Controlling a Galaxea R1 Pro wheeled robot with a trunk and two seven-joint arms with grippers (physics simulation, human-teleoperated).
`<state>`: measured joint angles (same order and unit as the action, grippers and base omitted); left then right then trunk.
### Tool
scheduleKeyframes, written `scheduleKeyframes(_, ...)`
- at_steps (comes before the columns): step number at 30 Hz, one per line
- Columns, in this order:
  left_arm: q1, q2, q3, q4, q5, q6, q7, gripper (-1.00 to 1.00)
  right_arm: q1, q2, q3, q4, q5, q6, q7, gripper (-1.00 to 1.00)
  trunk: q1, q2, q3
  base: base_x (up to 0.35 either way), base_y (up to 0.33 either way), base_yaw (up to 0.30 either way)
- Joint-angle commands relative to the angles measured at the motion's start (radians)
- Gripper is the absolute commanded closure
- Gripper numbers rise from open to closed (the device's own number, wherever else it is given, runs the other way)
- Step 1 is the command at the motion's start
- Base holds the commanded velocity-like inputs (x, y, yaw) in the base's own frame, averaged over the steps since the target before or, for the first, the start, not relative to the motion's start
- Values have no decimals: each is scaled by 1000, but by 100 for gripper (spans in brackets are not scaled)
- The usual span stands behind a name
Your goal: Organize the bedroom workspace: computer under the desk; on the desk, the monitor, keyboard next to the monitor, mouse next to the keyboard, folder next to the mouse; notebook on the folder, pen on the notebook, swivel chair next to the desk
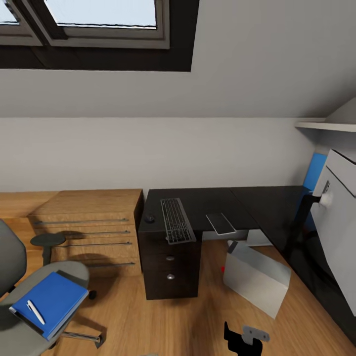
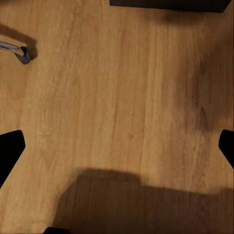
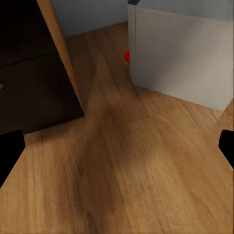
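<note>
One glossy black desk (image 1: 207, 200), slim flat keyboard (image 1: 176, 221).

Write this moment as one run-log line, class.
folder: on swivel chair, pen on top | keyboard, mouse: on desk | computer: floor under desk | grippers: open, empty

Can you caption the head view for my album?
Blue folder and pen wait on swivel chair; keyboard on desk.
</note>
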<state>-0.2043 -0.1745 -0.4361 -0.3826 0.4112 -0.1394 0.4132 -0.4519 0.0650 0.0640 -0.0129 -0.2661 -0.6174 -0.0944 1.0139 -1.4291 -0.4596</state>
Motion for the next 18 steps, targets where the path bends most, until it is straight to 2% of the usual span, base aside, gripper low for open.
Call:
scheduleKeyframes(1, -1, 0, -7, 2, 9, -6, 6, -100, -1, 0, 8, 1, -3, -2, -5, -100, -4, 7, 2, 0, 0, 0)
scheduleKeyframes(12, -1, 0, -6, 7, 9, -6, -4, -100, -1, -1, 10, 2, -1, -2, -5, -100, -46, 84, 37, 0, 0, 0)
scheduleKeyframes(18, -1, 0, -7, 18, 9, -6, -30, -100, -1, -1, 10, 2, -1, -2, -5, -100, -69, 126, 55, 0, 0, 0)
